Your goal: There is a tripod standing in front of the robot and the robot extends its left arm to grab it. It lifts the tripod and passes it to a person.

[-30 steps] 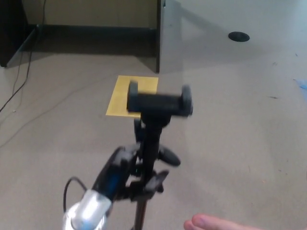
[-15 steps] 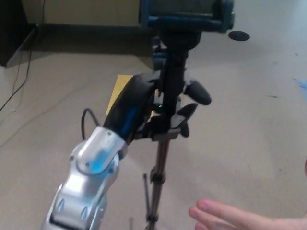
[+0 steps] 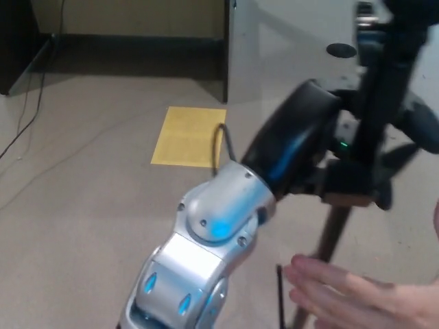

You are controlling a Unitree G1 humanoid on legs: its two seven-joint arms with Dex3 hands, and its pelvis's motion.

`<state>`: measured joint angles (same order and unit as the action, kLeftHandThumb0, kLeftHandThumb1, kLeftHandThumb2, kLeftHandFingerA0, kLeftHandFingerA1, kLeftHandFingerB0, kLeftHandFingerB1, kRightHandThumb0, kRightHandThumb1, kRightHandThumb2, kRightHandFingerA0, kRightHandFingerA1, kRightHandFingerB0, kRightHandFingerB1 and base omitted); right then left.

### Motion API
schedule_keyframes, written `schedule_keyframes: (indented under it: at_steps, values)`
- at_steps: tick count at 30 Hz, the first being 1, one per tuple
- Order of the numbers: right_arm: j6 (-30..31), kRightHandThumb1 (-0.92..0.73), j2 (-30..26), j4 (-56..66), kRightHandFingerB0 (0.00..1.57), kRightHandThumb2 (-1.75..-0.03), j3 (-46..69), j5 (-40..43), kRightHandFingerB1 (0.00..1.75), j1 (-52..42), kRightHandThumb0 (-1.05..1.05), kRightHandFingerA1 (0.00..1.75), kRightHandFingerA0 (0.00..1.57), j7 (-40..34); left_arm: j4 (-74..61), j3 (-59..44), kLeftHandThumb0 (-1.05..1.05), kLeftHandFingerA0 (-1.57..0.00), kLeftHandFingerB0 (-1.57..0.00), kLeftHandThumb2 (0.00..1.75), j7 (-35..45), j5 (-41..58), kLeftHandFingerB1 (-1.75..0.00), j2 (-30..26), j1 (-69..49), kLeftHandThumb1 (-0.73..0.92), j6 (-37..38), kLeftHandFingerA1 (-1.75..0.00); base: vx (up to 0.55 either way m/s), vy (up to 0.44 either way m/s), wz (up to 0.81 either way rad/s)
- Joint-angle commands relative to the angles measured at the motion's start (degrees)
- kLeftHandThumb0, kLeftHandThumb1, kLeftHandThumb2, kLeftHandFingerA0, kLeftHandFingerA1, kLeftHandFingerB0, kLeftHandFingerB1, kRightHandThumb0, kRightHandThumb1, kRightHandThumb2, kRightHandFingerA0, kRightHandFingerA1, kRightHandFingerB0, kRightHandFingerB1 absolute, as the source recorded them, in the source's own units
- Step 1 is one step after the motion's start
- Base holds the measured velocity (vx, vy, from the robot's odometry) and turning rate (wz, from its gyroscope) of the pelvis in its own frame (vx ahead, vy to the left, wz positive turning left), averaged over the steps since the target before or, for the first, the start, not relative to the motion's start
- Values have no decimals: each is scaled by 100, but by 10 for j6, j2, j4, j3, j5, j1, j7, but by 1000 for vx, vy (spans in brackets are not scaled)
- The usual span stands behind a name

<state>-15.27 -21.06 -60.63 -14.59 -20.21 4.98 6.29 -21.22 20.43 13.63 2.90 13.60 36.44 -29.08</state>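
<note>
Nearest to me, the person's hand [image 3: 350, 291] lies flat and open low by the near right corner of the floor [image 3: 89, 205], just beside the lower legs of the tripod [image 3: 374, 130], so my job now is the handover. I should hold steady, keep the tripod upright, bring its stem toward that palm, and loosen my grip only once the person has clearly closed on it; letting go early would drop it. My left hand [image 3: 322, 147] is clamped on the tripod's upper stem, fingers [image 3: 418, 127] wrapped round it, and the tripod hangs off the floor at the right. It is a slim black pole with a paler lower tube, leaning slightly, its top cut off by the frame. My right hand is out of sight.
</note>
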Motion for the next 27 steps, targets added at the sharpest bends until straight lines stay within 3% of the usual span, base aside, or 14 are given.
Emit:
schedule_keyframes:
  at_steps: [1,2,3,4,5,6,10,17,21,22,23,24,26,27]
  values:
    - [16,-60,-7,0,36,-85,5,4,46,2,-45,53,52,6,-56,39,-20,-115,-95,78,-38,42,-93,89,34,63,-109,-116,0,0,0]
    - [16,-60,-7,0,36,-85,5,4,46,3,-45,53,52,6,-60,44,-20,-115,-95,78,-42,43,-93,92,35,63,-113,-116,0,0,0]
    - [14,-72,-10,6,42,-61,5,3,34,0,-38,39,60,7,-73,60,-18,-111,-87,89,-52,45,-106,107,38,65,-131,-130,0,0,0]
    - [13,-72,-10,4,42,-61,3,1,33,3,-38,39,59,6,-80,64,-18,-113,-88,89,-57,52,-104,116,36,64,-143,-129,0,0,0]
    - [12,-61,-11,2,37,-85,1,-1,47,4,-45,53,53,4,-90,72,-18,-114,-88,88,-63,59,-104,125,34,64,-154,-129,0,0,0]
    - [12,-72,-12,2,43,-62,1,-2,34,5,-39,40,61,4,-95,76,-17,-114,-87,87,-66,63,-104,128,34,65,-159,-128,0,0,0]
    - [13,-72,-11,-1,43,-62,0,-1,34,5,-39,41,61,6,-118,97,-18,-114,-88,75,-75,87,-104,139,18,70,-178,-127,0,0,0]
    - [-11,-72,-13,-6,44,-62,0,-2,35,1,-38,42,60,-3,-153,120,-19,-108,-90,79,-80,97,-102,121,21,70,-194,-130,0,0,0]
    - [-3,-71,-13,-7,44,-62,0,-3,35,1,-39,40,60,-2,-166,111,-21,-110,-92,64,-84,124,-79,121,3,74,-204,-115,0,0,0]
    - [0,-71,-11,-6,44,-62,5,4,35,1,-38,40,59,1,-170,112,-31,-103,-73,62,-82,117,-46,103,6,71,-204,-74,0,0,0]
    - [3,-72,-11,-3,43,-62,5,4,34,1,-39,41,59,3,-172,112,-44,-82,-46,61,-73,112,-35,82,15,67,-201,-48,0,0,0]
    - [5,-71,-12,-3,44,-62,3,2,35,3,-39,41,61,3,-173,103,-63,-13,-3,75,-49,118,-24,53,32,44,-211,-44,0,0,0]
    - [9,-73,-12,-5,44,-61,-1,-3,35,8,-39,42,61,2,-173,86,-66,-8,-1,72,-15,134,-17,13,55,44,-230,-41,0,0,0]
    - [9,-72,-14,-4,43,-63,-4,-7,35,7,-40,41,61,0,-170,84,-66,-1,0,56,-7,136,-15,-2,56,51,-231,-28,0,0,0]
